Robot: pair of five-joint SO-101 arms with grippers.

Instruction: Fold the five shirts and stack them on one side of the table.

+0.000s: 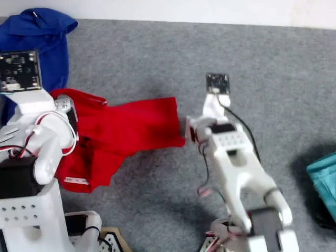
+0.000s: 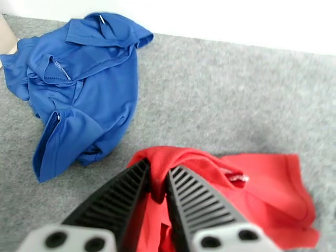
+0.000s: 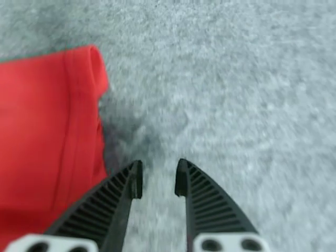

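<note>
While our left hand (image 2: 159, 173) pinches a bunched fold of the red shirt (image 2: 265, 181), our right hand (image 3: 157, 176) hovers narrowly parted over bare surface (image 3: 252, 79), just beside the shirt's edge. We judge that lifting from one side alone may drag the cloth into a crumple, or toward the blue shirt (image 2: 84, 89) nearby. Closing here, the right would grab nothing.

Slightly parted gripper (image 3: 158, 176), grey table (image 3: 252, 79) beneath, red shirt (image 3: 47, 131) beside
</note>
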